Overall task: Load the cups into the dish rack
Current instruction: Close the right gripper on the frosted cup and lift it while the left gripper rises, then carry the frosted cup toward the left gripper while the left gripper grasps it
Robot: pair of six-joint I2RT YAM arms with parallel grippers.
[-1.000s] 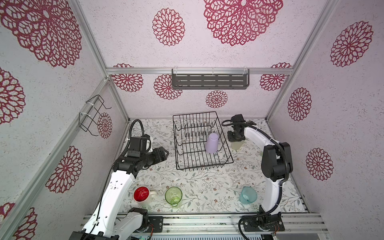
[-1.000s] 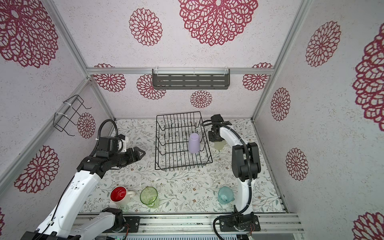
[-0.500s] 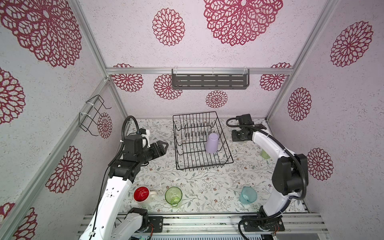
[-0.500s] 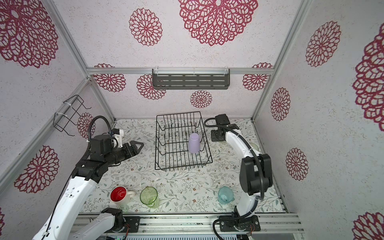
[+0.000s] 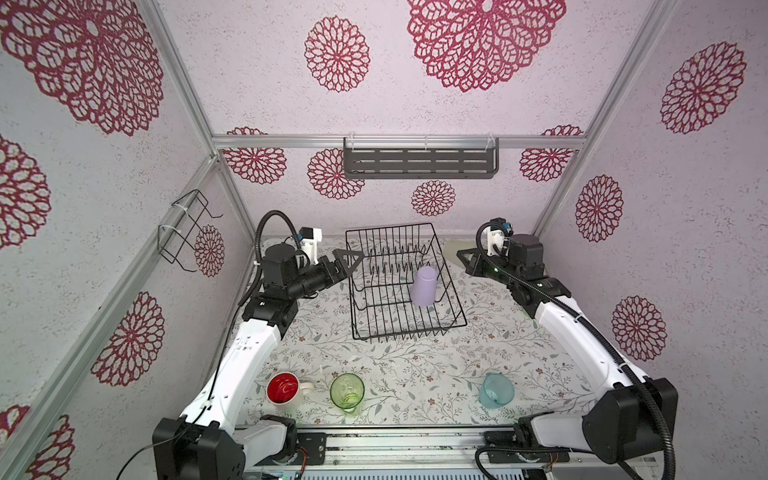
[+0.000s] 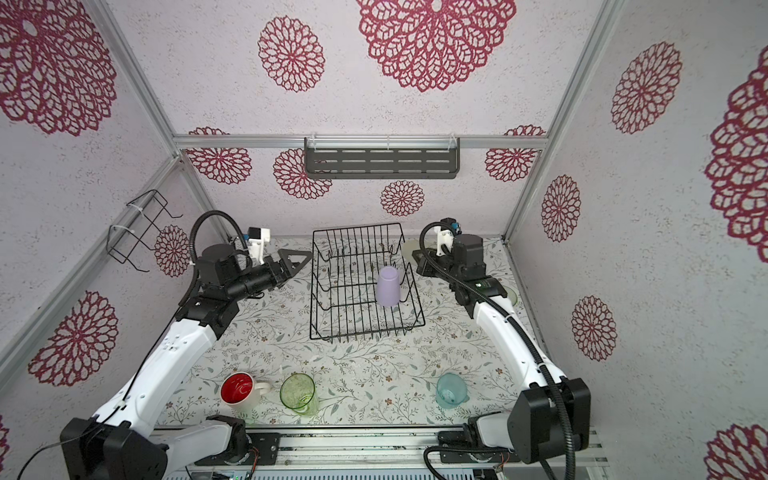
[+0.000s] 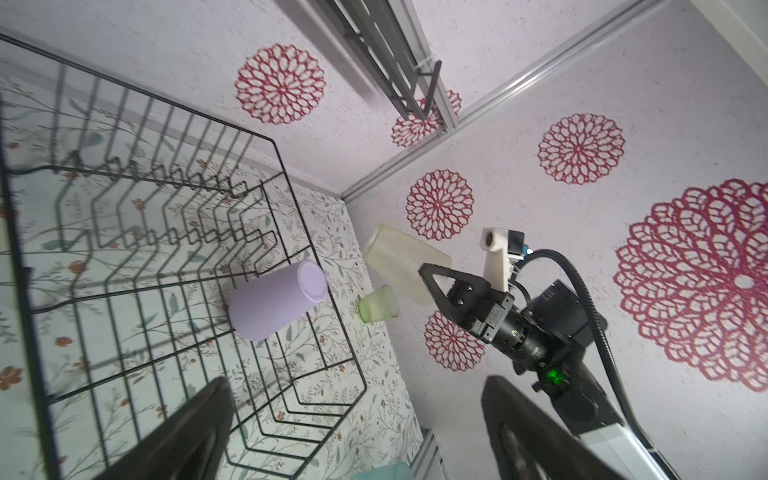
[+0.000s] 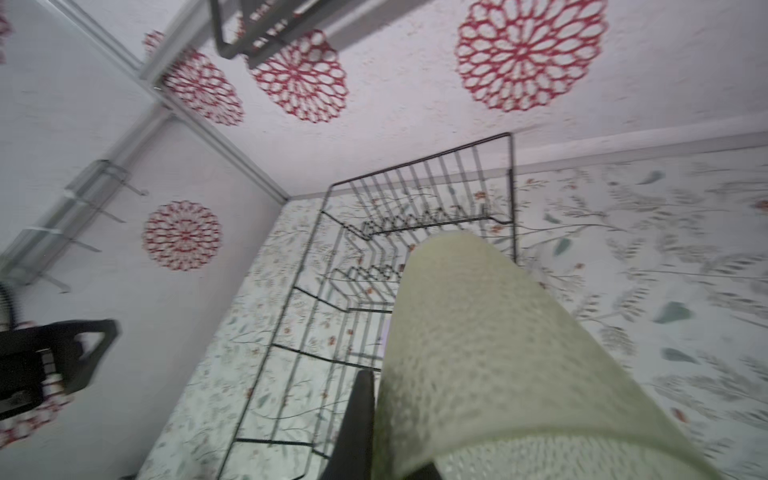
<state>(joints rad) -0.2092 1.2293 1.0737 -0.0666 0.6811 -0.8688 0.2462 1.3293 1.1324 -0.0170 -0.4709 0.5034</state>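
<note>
The black wire dish rack (image 5: 409, 331) (image 6: 365, 332) stands mid-table with a lilac tumbler (image 5: 424, 286) (image 7: 276, 299) upside down in it. My right gripper (image 5: 461, 257) (image 6: 419, 259) is shut on the frosted whitish tumbler (image 5: 452, 250) (image 8: 490, 353), held tilted in the air beside the rack's far right corner. A pale green tumbler (image 7: 378, 305) stands by the right wall. My left gripper (image 5: 349, 259) (image 7: 357, 380) hangs open and empty at the rack's far left corner. Along the front edge stand the red-lined mug (image 5: 284, 388), green patterned glass (image 5: 347, 390) and teal cup (image 5: 494, 390).
A grey slotted shelf (image 5: 419, 164) hangs on the back wall and a small black wire holder (image 5: 187, 228) on the left wall. Walls close in on three sides. A metal rail (image 5: 415, 436) runs along the front edge.
My right gripper has closed on the frosted tumbler and lifted it off the table, its elbow swinging out to the right. My left gripper has moved toward the rack's far left corner and opened wider.
</note>
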